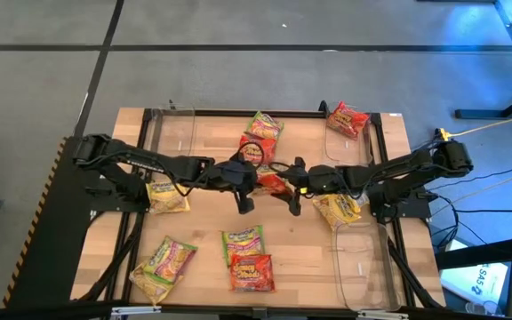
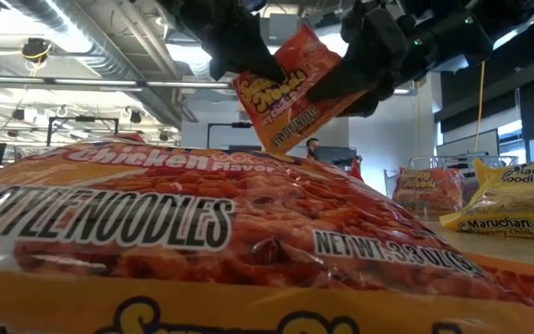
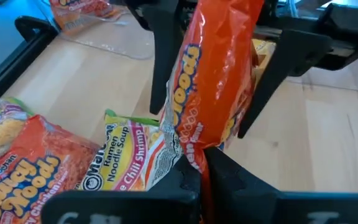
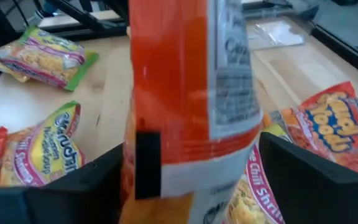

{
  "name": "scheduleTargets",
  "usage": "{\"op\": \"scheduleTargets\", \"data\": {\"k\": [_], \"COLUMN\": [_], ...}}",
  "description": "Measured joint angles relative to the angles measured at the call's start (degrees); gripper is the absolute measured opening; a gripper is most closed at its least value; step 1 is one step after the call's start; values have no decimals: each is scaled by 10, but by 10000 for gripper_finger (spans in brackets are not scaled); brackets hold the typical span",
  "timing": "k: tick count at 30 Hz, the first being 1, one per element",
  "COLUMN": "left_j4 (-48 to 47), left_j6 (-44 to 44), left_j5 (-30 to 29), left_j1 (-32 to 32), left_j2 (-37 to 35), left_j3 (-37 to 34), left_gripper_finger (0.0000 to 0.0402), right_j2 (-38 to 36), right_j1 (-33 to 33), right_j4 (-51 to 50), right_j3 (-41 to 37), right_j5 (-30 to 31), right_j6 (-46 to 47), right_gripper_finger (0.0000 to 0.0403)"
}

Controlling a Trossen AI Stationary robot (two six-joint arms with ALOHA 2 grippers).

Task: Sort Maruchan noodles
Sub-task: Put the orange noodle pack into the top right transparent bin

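Red-orange packet [image 2: 281, 88] lifted, part hidden | left hand [image 1: 243, 182] clamps it | right hand [image 1: 293, 188] spread

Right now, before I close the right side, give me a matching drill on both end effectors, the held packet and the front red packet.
Things:
1. left end effector
2. right end effector
3. held packet
4. front red packet

States:
a. open, one finger on each side of the packet
b. flat on the table
c. shut on the packet
d. up in the air

Pairs: 1-c, 2-a, 3-d, 4-b
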Motion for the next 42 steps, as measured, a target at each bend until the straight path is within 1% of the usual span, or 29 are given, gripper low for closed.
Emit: {"op": "scheduleTargets", "data": {"k": [2, 5, 11, 14, 16, 20, 24, 28, 32, 35, 38, 40, 42], "left_j4": [2, 8, 11, 10, 10, -14, -37, -50, -43, -52, -45, -43, -26], "left_j6": [2, 2, 2, 2, 8, 38, 35, 42, 34, 49, 83, 96, 86], "left_j5": [0, 1, 6, 21, 33, 37, 71, 69, 63, 67, 70, 99, 119], "left_j1": [0, 0, 0, 0, 0, 0, 0, 4, 17, 21, 25, 38, 55], "left_j2": [0, 0, 0, -3, -13, -50, -71, -72, -67, -66, -66, -66, -66], "left_j3": [0, 0, 0, 0, 0, 0, 0, 0, 0, -1, -12, -33, -58], "left_gripper_finger": [3, 21, 86, 117, 130, 136, 137, 138, 138, 138, 138, 138, 138], "right_j2": [0, 0, 0, 0, -1, -26, -80, -136, -183, -212, -248, -269, -287], "right_j1": [0, 0, 0, 0, 0, 0, 0, 0, 0, 0, 0, 0, 0], "right_j4": [1, 2, 1, 1, 2, -27, -97, -191, -253, -262, -262, -258, -260], "right_j3": [0, 0, 0, 0, 0, 0, 0, 0, 0, -17, -43, -57, -68], "right_j5": [-5, -6, -5, -6, -5, -4, 21, 44, 38, 35, 35, 33, 22], "right_j6": [-4, -15, -38, -50, -59, -63, -65, -70, -56, -55, -48, -44, -38], "right_gripper_finger": [272, 233, 143, 110, 96, 90, 90, 87, 88, 88, 85, 86, 90]}}
